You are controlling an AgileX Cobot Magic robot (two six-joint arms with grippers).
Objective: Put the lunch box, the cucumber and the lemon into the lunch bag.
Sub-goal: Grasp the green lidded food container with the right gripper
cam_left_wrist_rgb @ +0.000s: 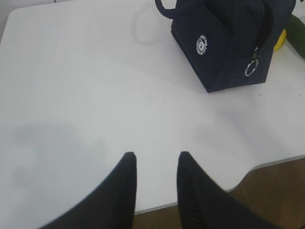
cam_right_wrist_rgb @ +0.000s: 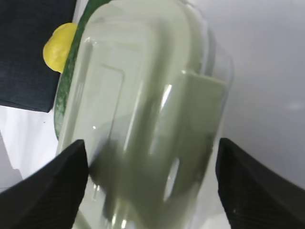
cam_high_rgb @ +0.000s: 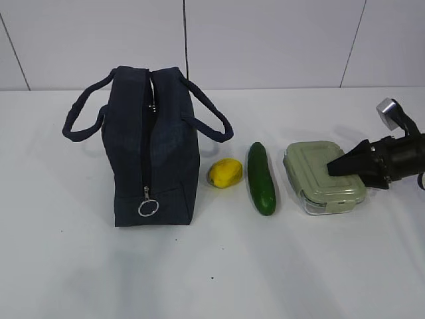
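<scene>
While the right claw (cam_right_wrist_rgb: 150,148) hangs spread wide over the lunch box (cam_high_rgb: 325,177) at right of frame, cucumber (cam_high_rgb: 261,177) and lemon (cam_high_rgb: 225,173) lie between it and the lunch bag (cam_high_rgb: 153,146); left claw (cam_left_wrist_rgb: 156,160), part-spread, holds nothing.

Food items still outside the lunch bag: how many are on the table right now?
2. The lemon lies just right of the lunch bag, and the cucumber lies between the lemon and the lunch box. The bag's interior is not visible.

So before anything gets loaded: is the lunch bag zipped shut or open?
Open: the lunch bag gapes at the top, its ring pull down near the base.
</scene>
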